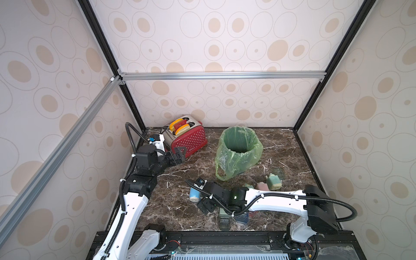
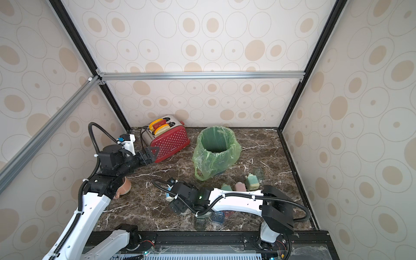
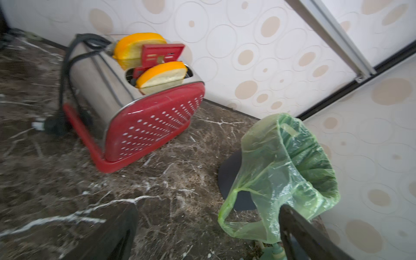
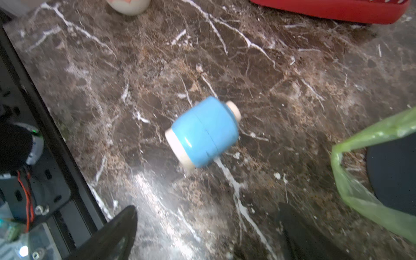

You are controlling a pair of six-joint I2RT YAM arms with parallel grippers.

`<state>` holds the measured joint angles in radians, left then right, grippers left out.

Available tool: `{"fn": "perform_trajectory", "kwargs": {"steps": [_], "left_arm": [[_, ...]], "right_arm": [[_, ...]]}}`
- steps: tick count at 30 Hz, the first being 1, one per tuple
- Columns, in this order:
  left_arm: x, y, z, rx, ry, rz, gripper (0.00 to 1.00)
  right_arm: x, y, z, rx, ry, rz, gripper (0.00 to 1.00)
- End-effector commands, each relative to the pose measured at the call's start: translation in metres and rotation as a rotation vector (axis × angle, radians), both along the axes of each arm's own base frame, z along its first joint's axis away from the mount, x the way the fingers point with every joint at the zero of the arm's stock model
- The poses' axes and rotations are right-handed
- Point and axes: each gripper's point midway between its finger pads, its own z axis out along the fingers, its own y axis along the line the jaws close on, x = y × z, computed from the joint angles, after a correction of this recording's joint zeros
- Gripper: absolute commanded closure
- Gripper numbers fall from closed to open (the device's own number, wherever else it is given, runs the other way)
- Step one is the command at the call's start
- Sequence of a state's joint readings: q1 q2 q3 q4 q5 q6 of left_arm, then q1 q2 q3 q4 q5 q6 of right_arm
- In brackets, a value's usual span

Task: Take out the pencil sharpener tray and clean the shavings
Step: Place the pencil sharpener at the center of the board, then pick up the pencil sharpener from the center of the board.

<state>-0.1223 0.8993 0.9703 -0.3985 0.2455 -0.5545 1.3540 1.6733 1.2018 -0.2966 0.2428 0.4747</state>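
A blue pencil sharpener (image 4: pixel 203 132) with cream ends lies on its side on the marble table (image 1: pixel 175 216), free of any grip; both top views show it (image 1: pixel 194 195). My right gripper (image 4: pixel 209 225) hovers just short of it, jaws wide apart and empty. Small translucent trays, one greenish (image 1: pixel 224 221) and one blue (image 1: pixel 242 218), lie near the front edge, partly under the right arm. My left gripper (image 1: pixel 180 154) stands open and empty beside the toaster (image 1: pixel 186 137). I can make out no shavings.
A bin lined with a green bag (image 1: pixel 238 148) stands mid-table at the back. A green sharpener (image 1: pixel 273 181) and a pink sharpener (image 1: pixel 262 186) sit to the right. A mug (image 2: pixel 123 186) is under the left arm. Walls enclose three sides.
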Motion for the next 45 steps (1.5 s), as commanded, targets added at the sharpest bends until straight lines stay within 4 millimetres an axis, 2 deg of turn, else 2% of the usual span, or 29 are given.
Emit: {"fn": "perform_trajectory", "kwargs": {"steps": [1, 3, 5, 10, 14, 18, 21, 23, 27, 33, 42, 44, 45], "left_arm": [[-0.017, 0.055, 0.003, 0.144, 0.051, 0.263, 0.01], [-0.028, 0.079, 0.0, 0.192, 0.077, 0.389, 0.01], [-0.039, 0.094, -0.005, 0.23, 0.109, 0.46, 0.01], [-0.049, 0.108, -0.005, 0.255, 0.121, 0.539, 0.01], [-0.051, 0.109, -0.005, 0.247, 0.113, 0.549, 0.01], [-0.05, 0.109, -0.007, 0.252, 0.115, 0.546, 0.01], [-0.047, 0.105, -0.007, 0.24, 0.102, 0.523, 0.01], [-0.046, 0.103, -0.008, 0.232, 0.099, 0.513, 0.01], [-0.044, 0.102, -0.008, 0.234, 0.095, 0.507, 0.01], [-0.04, 0.097, -0.009, 0.219, 0.087, 0.486, 0.01], [-0.039, 0.095, -0.005, 0.232, 0.08, 0.463, 0.01], [-0.039, 0.095, -0.004, 0.231, 0.079, 0.461, 0.01], [-0.038, 0.094, -0.004, 0.232, 0.079, 0.46, 0.01]], "right_arm": [[0.006, 0.008, -0.009, -0.014, 0.08, -0.074, 0.01], [0.009, 0.015, -0.013, -0.022, 0.091, -0.106, 0.01], [0.015, 0.016, -0.024, -0.054, 0.097, -0.159, 0.01], [0.024, 0.015, -0.044, -0.136, 0.11, -0.258, 0.01], [0.025, 0.027, -0.048, -0.114, 0.118, -0.245, 0.01], [0.029, 0.029, -0.062, -0.128, 0.162, -0.251, 0.01], [0.032, 0.025, -0.069, -0.132, 0.194, -0.27, 0.05], [0.035, 0.019, -0.067, -0.121, 0.184, -0.284, 0.09], [0.038, 0.005, -0.058, -0.108, 0.145, -0.287, 0.09], [0.031, 0.018, -0.059, -0.085, 0.154, -0.197, 0.08], [0.04, 0.037, -0.055, -0.058, 0.104, -0.163, 0.07], [0.043, 0.037, -0.055, -0.063, 0.102, -0.174, 0.09], [0.044, 0.035, -0.056, -0.068, 0.103, -0.185, 0.14]]}}
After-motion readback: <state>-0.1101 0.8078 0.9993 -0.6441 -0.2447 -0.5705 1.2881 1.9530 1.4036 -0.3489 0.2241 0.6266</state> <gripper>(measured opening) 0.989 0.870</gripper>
